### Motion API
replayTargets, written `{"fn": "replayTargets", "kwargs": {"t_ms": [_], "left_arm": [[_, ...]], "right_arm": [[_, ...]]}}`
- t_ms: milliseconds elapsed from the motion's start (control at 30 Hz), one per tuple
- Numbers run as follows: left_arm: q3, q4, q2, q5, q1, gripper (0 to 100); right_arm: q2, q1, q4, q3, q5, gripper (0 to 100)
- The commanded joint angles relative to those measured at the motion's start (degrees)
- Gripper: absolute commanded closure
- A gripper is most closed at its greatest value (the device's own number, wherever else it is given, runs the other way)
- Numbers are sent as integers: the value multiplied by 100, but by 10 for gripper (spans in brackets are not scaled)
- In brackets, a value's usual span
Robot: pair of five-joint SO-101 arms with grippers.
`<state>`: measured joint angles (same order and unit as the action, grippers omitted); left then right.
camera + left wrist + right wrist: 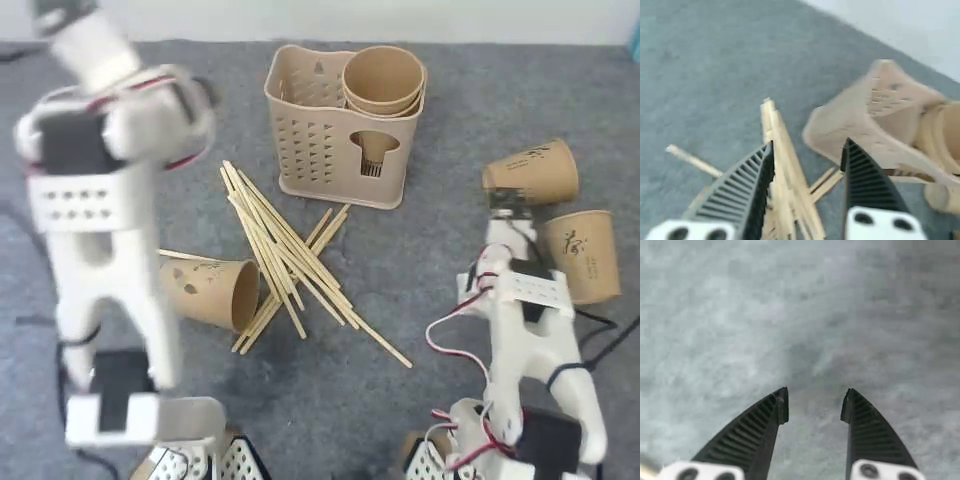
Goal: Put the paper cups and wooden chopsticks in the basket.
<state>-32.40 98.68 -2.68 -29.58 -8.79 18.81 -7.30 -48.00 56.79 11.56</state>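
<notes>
The basket (pixel 325 140) stands upright toward the far middle of the grey surface (pixel 450 120). A stack of paper cups (pixel 383 78) sits mouth-up in 1 of its compartments, the one toward the right arm's side. In front of the basket the wooden chopsticks (pixel 290 255) lie in a loose, crossed pile on the surface, apart from the basket. A single paper cup (pixel 212 290) lies on its side, touching the pile's near end on the left arm's side. 2 more paper cups (pixel 532 172) lie on their sides well off on the other side, 1 nearer than the other (pixel 582 255).

The left arm (pixel 100 220) rises tall over the left side of the surface. In its wrist view, the left pincer (pixel 809 145) is spread wide and grips nothing. The chopsticks (pixel 782 170) run up between its jaws, close along the inner face of 1 finger (pixel 747 192); contact cannot be told. The basket (pixel 875 112) shows beyond the other finger.

The right arm (pixel 525 320) stands by the 2 fallen cups. The right pincer (pixel 817 391) is likewise parted, holds nothing, and has bare grey surface (pixel 800 315) between and beyond its tips.
</notes>
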Motion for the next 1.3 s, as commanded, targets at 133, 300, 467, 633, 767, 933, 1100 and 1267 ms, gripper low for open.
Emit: {"fn": "replayTargets", "kwargs": {"t_ms": [133,300,467,633,767,933,1100,1267], "left_arm": [[3073,-677,-2251,695,-1635,804],[5657,-2075,-3385,976,-2769,803],[8022,-3516,-4185,1785,-3684,802],[9279,-4308,-4369,1811,-3974,802],[9657,-4853,-4097,1802,-3974,801],[9402,-5248,-3191,1793,-3974,801],[8470,-5187,-1714,1626,-4167,801],[7380,-5187,-237,791,-4580,802]], "right_arm": [[1174,567,-136,396,185,812],[2334,1147,-189,1090,141,812],[3793,2220,-470,1758,-53,812],[5068,3231,-365,2154,-466,809],[5490,4171,-409,2013,-466,809],[5305,4787,-163,1530,-510,808],[4057,5051,400,659,-1055,808],[2290,5754,901,-132,-1090,808]]}}
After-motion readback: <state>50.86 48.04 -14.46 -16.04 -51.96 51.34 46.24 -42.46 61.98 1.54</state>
